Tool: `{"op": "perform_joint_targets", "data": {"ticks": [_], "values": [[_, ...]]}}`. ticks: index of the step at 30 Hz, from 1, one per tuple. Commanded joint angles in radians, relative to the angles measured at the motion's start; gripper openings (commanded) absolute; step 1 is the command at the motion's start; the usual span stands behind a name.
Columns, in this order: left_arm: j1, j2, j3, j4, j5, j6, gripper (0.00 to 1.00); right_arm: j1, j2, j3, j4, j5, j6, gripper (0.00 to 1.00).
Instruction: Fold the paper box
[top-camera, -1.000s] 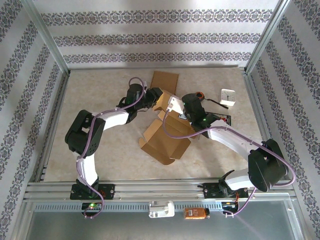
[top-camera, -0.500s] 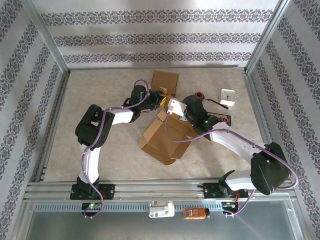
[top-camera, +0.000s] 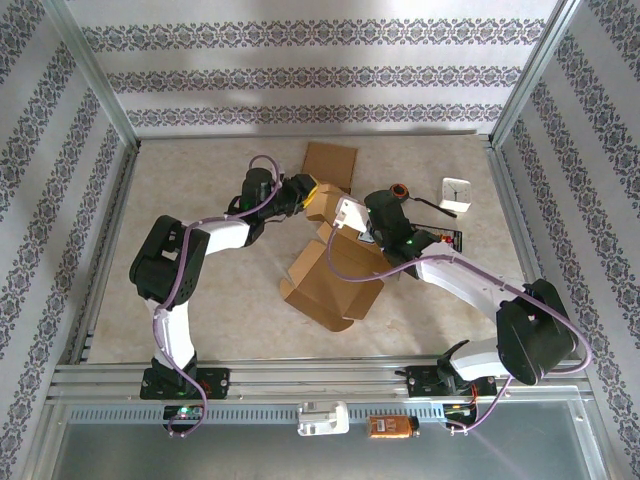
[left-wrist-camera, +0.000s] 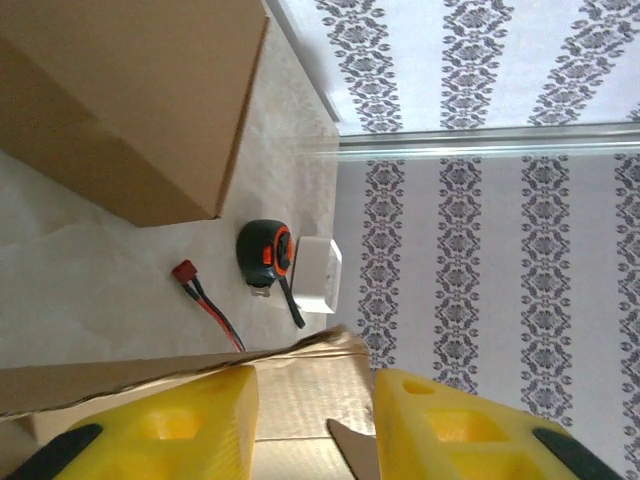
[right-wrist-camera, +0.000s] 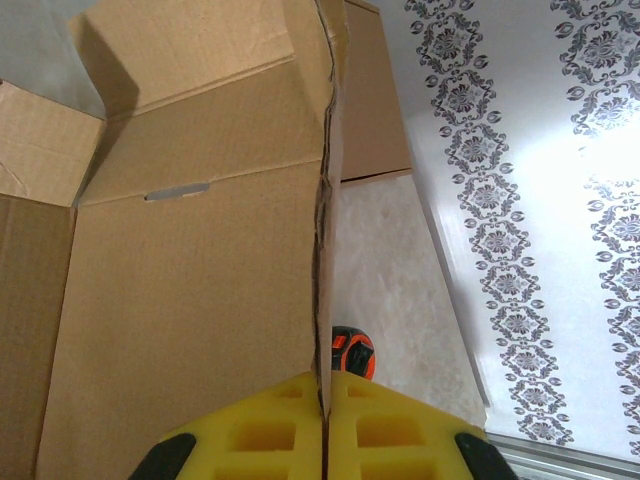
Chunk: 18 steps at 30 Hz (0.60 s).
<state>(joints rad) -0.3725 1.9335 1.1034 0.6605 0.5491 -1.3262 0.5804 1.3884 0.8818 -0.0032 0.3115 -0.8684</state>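
- Now, which step are we on, and where is the box (top-camera: 335, 275)?
- We judge the fold to be partway through. The box lies opened out and partly raised, directly beneath and just ahead of both grippers. The right gripper (right-wrist-camera: 325, 425) is clamped on one upright wall (right-wrist-camera: 322, 230) of the box. That wall's thin cardboard edge runs straight out from between its fingers, and a broad inner panel (right-wrist-camera: 190, 300) spreads away on one side of them.
- And the left gripper (left-wrist-camera: 315, 420)?
- Its jaws stand apart. A flap (left-wrist-camera: 300, 385) crosses the gap close in front of the fingers (left-wrist-camera: 170, 430), but we see no pad pressed on it, so we treat this gripper as holding nothing. On the table beyond its fingertips lie a tape measure (left-wrist-camera: 265, 255), a small white clock (left-wrist-camera: 315, 275) just beside it, and a red plug (left-wrist-camera: 185, 270) on a wire. All three are apart from the box.
- What does the next move call for?
- In our judgement:
  1. Use the right gripper's pinch as the anchor, so the wall stays upright.
  2. Bring the left gripper onto the flap, either closing on its edge or pushing with one finger.
  3. Turn the flap inward along its crease, pressing square to the score line. Cardboard pushed at an angle tends to buckle off the crease.
  4. Mind the spacing, since the two grippers work near each other over the same corner.
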Motion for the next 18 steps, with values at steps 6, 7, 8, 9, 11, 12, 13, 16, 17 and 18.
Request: {"op": "perform_joint_targets", "data": {"ticks": [6, 7, 8, 9, 11, 12, 13, 16, 17, 18], "values": [[-0.026, 0.005, 0.065, 0.013, 0.075, 0.037, 0.30, 0.012, 0.014, 0.011, -0.018, 0.006, -0.004, 0.06], [-0.033, 0.004, 0.067, -0.005, 0.077, 0.048, 0.30, 0.011, 0.016, 0.011, -0.018, 0.005, -0.001, 0.06], [-0.041, 0.005, 0.066, -0.024, 0.077, 0.057, 0.29, 0.012, 0.018, 0.012, -0.017, 0.004, 0.000, 0.06], [-0.050, 0.005, 0.062, -0.035, 0.078, 0.061, 0.27, 0.012, 0.022, 0.014, -0.018, 0.007, 0.004, 0.06], [-0.066, 0.005, 0.044, -0.041, 0.076, 0.060, 0.25, 0.012, 0.030, 0.020, -0.017, 0.016, 0.005, 0.06], [-0.073, 0.002, 0.033, -0.045, 0.074, 0.060, 0.25, 0.013, 0.033, 0.022, -0.018, 0.023, 0.004, 0.06], [-0.077, -0.003, 0.020, -0.048, 0.071, 0.061, 0.24, 0.012, 0.037, 0.026, -0.018, 0.030, 0.005, 0.06], [-0.087, -0.030, -0.023, -0.050, 0.043, 0.068, 0.21, 0.011, 0.043, 0.030, -0.019, 0.043, 0.005, 0.06], [-0.093, -0.038, -0.030, -0.053, 0.038, 0.078, 0.20, 0.012, 0.047, 0.030, -0.018, 0.044, 0.006, 0.06], [-0.102, -0.042, -0.032, -0.056, 0.038, 0.086, 0.19, 0.011, 0.048, 0.029, -0.017, 0.045, 0.010, 0.06]]}}
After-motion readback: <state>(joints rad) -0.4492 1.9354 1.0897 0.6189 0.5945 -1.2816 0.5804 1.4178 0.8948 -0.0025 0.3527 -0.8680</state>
